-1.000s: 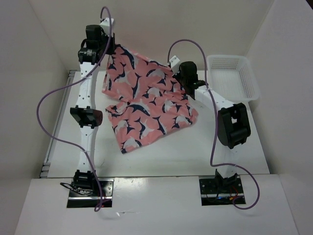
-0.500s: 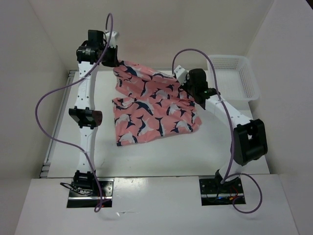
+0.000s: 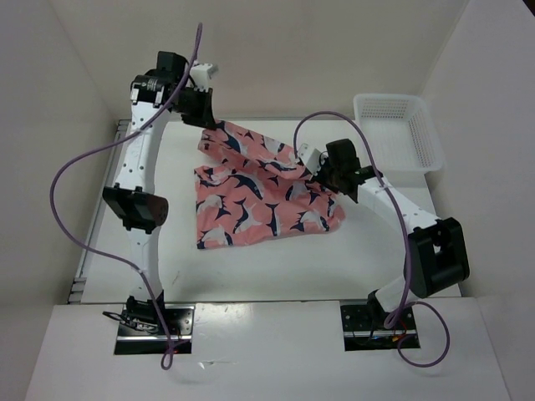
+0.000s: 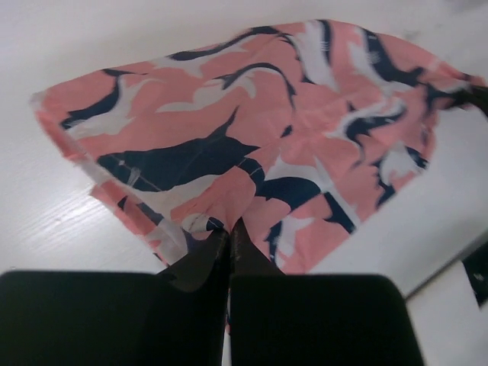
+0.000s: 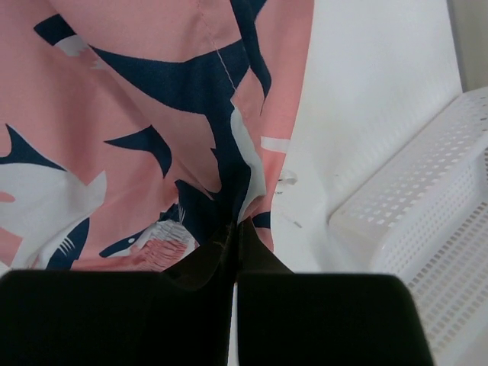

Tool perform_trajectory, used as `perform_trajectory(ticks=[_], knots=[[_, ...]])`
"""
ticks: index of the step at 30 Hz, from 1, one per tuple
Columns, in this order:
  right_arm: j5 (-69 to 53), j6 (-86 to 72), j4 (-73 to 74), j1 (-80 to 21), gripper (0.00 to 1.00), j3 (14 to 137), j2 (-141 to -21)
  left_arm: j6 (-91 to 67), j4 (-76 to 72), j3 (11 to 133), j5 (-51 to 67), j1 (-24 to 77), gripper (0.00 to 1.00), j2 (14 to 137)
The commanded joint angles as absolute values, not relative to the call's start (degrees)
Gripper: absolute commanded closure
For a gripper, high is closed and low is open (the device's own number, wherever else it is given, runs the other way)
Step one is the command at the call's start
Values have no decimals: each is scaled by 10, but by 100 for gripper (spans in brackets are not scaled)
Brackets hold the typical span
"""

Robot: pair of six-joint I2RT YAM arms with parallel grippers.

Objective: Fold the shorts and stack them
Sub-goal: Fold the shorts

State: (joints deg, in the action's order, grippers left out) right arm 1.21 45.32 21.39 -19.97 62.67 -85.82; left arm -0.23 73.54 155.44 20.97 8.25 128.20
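Soft matt cloth shorts [image 3: 259,188], perforated plastic basket [image 3: 399,129]

One pair of shorts [image 3: 259,200], one basket [image 3: 398,134]

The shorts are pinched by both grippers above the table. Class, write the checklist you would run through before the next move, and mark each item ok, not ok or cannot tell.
1. Left gripper shut on an edge of the shorts: ok.
2. Right gripper shut on the shorts: ok.
3. Near part of the shorts lies on the table: ok.
4. Shorts apart from the white basket: ok.
5. Folded layers lined up edge to edge: cannot tell, the cloth is rumpled.
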Motion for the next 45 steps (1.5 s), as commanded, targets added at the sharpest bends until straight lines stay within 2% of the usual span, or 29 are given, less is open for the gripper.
perform_trajectory(ticks=[1,2,4,5,6,7,8,9,11,17,25,30,35,41,45], knots=[[2,463,215,-195,100,618,-827,0,717,1501,304,91,100,1181],[2,458,215,-195,100,618,-827,0,708,1470,310,91,100,1166],[2,458,215,-195,100,618,-827,0,612,1294,304,91,100,1079],[2,458,221,-195,100,618,-827,0,554,1205,290,91,100,1035],[2,458,233,-195,100,618,-827,0,436,1115,273,91,100,941],[2,469,243,-195,100,618,-827,0,383,950,230,104,100,896],[-5,489,256,-195,100,618,-827,0,305,882,209,104,100,856],[-12,501,287,-195,100,618,-822,0,283,831,191,109,100,800],[-40,525,313,-195,100,634,-822,0,291,769,161,109,100,781],[-99,573,405,-200,100,639,-836,0,321,658,135,98,100,756],[-87,656,488,-211,100,584,-825,0,322,529,91,98,100,742],[-128,706,577,-211,100,625,-826,0,339,498,74,104,100,737],[-93,723,605,-237,100,576,-821,0,339,486,71,114,100,747],[-95,751,677,-237,100,649,-828,0,416,581,74,101,100,742],[-118,751,691,-249,100,617,-827,0,463,553,112,118,100,729]])
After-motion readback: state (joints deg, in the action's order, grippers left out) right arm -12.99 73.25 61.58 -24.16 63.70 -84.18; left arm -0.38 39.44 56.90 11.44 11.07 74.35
